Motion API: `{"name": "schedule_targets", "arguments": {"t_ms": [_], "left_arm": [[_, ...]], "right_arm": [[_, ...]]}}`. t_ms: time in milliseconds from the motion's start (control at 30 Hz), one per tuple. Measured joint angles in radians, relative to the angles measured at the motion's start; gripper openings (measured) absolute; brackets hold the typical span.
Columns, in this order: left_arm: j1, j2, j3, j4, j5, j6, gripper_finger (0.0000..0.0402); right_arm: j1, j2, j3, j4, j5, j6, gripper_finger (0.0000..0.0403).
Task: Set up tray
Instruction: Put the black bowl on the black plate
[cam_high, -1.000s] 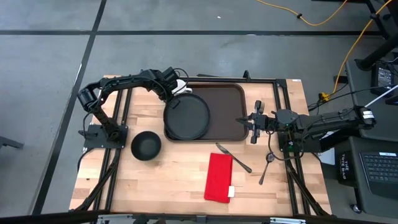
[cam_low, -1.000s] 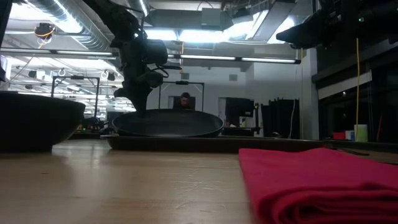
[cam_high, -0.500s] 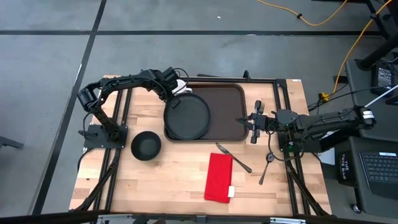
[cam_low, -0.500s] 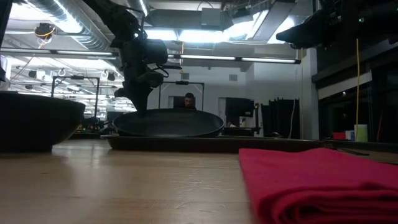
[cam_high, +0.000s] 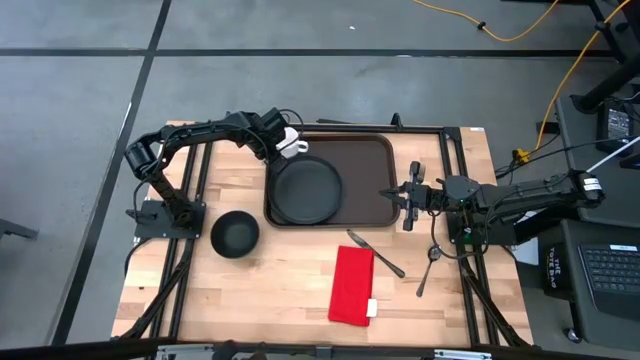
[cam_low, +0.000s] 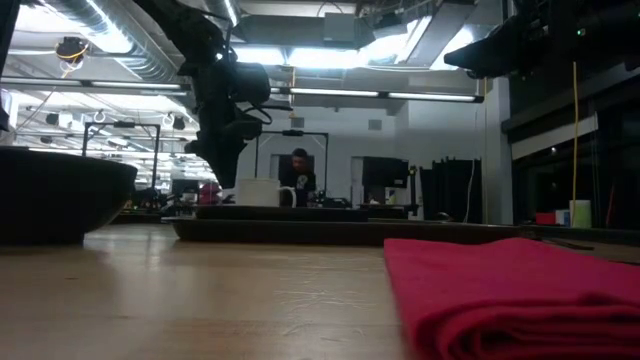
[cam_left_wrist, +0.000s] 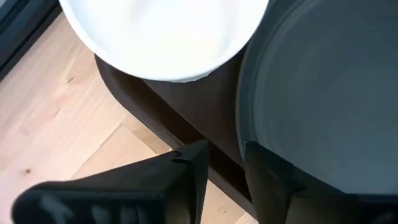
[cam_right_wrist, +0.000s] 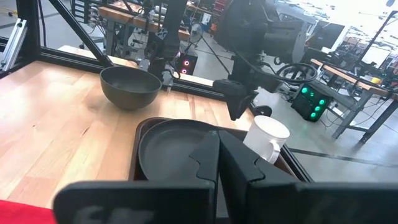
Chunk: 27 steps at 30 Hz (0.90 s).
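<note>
The dark brown tray lies at the table's far middle. A round black plate lies flat in its left half. A white mug stands at the tray's far left corner. My left gripper points down, open, over the tray's left rim, just beside the plate's edge and holding nothing. In the low view the left gripper hangs clear above the tray. My right gripper is shut and waits level at the tray's right edge.
A black bowl stands on the wood near the tray's near left corner. A folded red napkin, a knife and a spoon lie on the near right. A person is in the room beyond the table.
My left gripper has let go of the plate and stayed where it was. The plate, which leaned with its left edge raised over the tray's rim, has dropped flat into the tray and slid a little toward the right. This has uncovered the mug in the low view.
</note>
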Motion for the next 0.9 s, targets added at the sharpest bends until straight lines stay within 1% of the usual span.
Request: {"name": "schedule_targets", "arguments": {"t_ms": [133,533,700,833,900], "left_arm": [[0.0,0.0,0.0,-0.001,0.0,0.049,0.0104],[-0.001,0.0,0.001,-0.019,-0.002,0.195,0.0098],[-0.034,-0.033,0.001,-0.117,-0.012,0.156,0.0097],[-0.07,-0.086,0.001,-0.188,-0.06,0.069,0.0097],[-0.089,-0.122,0.001,-0.209,-0.061,0.015,0.0097]], "right_arm": [[0.0,0.0,0.0,-0.002,0.0,0.0,0.0013],[0.0,0.0,0.0,-0.071,-0.001,0.004,0.0013],[0.0,0.0,0.0,-0.07,-0.001,0.002,0.0013],[0.0,0.0,0.0,-0.063,-0.001,0.001,0.0013],[0.0,0.0,0.0,-0.057,-0.001,0.001,0.0013]]}}
